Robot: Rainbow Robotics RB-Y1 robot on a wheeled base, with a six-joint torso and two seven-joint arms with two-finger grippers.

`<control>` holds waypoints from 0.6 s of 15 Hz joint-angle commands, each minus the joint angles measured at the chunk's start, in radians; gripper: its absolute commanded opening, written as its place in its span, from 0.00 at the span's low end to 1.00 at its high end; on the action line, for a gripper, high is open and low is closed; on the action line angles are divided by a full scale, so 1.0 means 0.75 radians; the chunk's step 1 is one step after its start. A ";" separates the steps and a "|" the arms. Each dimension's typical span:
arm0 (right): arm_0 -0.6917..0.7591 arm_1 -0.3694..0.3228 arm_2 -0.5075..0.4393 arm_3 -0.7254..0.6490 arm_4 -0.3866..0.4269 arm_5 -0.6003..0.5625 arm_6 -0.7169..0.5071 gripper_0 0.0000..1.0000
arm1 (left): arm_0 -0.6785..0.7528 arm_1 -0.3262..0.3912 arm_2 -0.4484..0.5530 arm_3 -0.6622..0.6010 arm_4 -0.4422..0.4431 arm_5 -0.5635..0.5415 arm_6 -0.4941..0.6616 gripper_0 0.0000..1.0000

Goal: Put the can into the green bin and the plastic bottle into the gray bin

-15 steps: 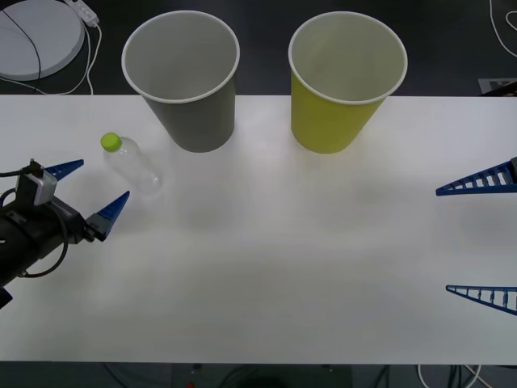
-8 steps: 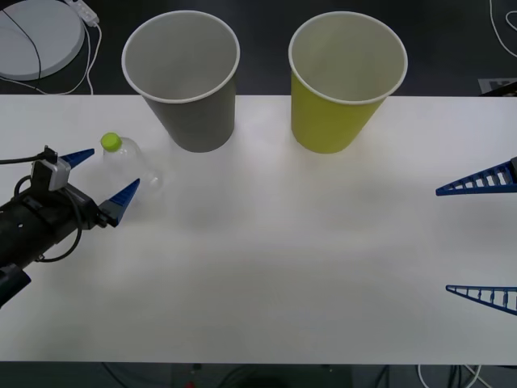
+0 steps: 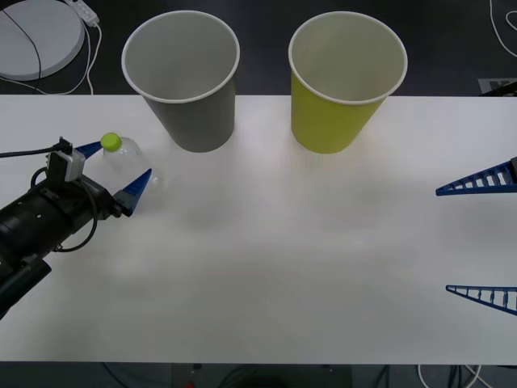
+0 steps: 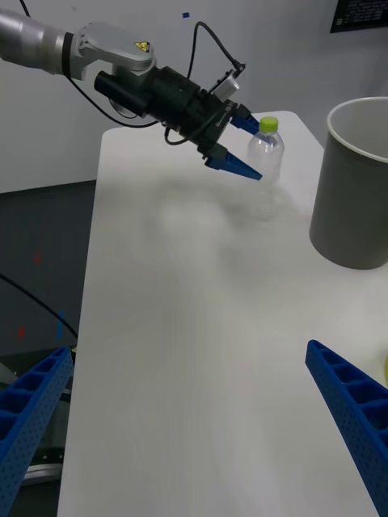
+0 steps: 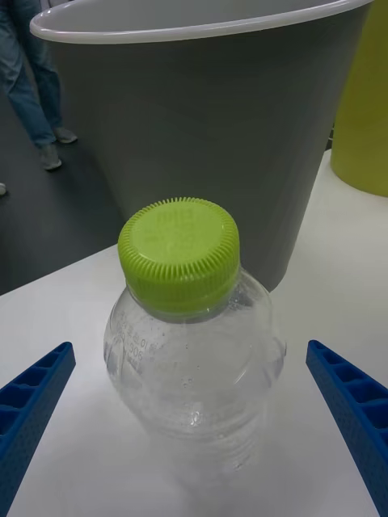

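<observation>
A small clear plastic bottle (image 3: 132, 164) with a lime-green cap (image 5: 179, 249) stands upright at the table's left. My left gripper (image 3: 115, 166) is open, one blue finger on each side of the bottle (image 5: 198, 380), neither seen touching it. The gray bin (image 3: 184, 81) stands just behind the bottle, with the green bin (image 3: 346, 81) to its right. My right gripper (image 3: 443, 240) hangs open and idle over the table's right edge. In the right wrist view the left gripper (image 4: 257, 150) reaches around the bottle (image 4: 267, 166) beside the gray bin (image 4: 356, 190). No can is in view.
The white table (image 3: 283, 267) is bare between the two arms. A white round disc (image 3: 32, 36) with cables lies on the dark floor beyond the table's far left corner.
My left gripper has moved forward and to the right, from short of the bottle to having a finger on each side of it. The bottle, both bins and the right arm have not moved.
</observation>
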 commanded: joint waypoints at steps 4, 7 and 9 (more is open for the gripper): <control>0.000 0.000 0.000 0.000 0.000 0.000 0.000 1.00 | -0.059 -0.042 -0.019 0.030 -0.079 0.001 0.056 1.00; 0.000 0.000 0.000 0.000 0.000 0.000 0.000 1.00 | -0.092 -0.042 -0.037 0.055 -0.096 0.001 0.080 1.00; 0.000 0.000 0.000 0.000 0.000 0.000 0.000 1.00 | -0.116 -0.042 -0.043 0.079 -0.100 0.001 0.086 1.00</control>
